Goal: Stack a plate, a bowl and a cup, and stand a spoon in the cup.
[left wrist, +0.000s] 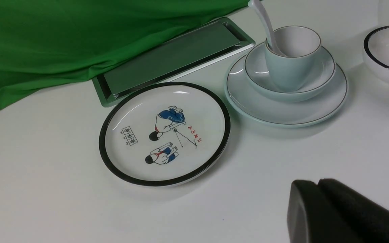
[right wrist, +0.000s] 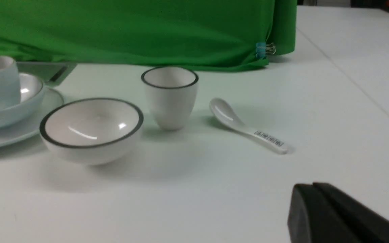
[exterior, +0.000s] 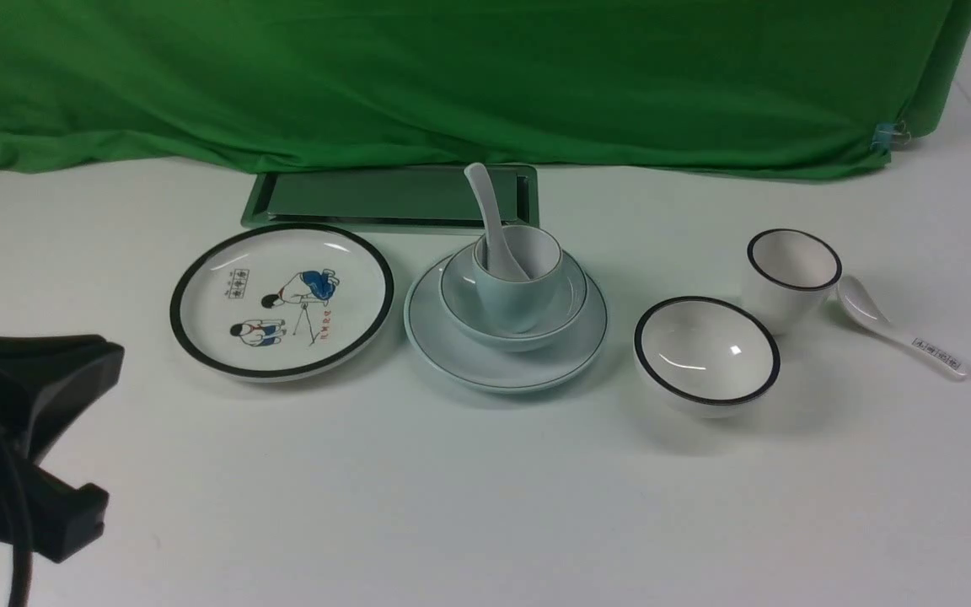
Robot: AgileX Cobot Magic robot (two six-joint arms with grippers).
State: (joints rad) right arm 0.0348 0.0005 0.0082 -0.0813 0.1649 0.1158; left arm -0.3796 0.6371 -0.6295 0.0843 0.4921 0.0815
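1. The plate (exterior: 506, 361) sits mid-table; the bowl (exterior: 512, 329) rests on it; the cup (exterior: 519, 297) stands in the bowl.
2. The spoon (exterior: 490, 221) stands in the cup, handle leaning up and away.
3. The left gripper (left wrist: 317, 184) is pressed together, holding nothing, near the cartoon plate (exterior: 281, 301).
4. The right gripper (right wrist: 312, 186) is likewise pressed together and empty, near the printed spoon (right wrist: 247, 129).

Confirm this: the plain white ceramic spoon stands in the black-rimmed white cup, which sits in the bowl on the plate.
Wrong cup. The front view shows the plain white ceramic spoon standing in the handleless pale blue cup, which sits in the shallow pale bowl on the plain plate.
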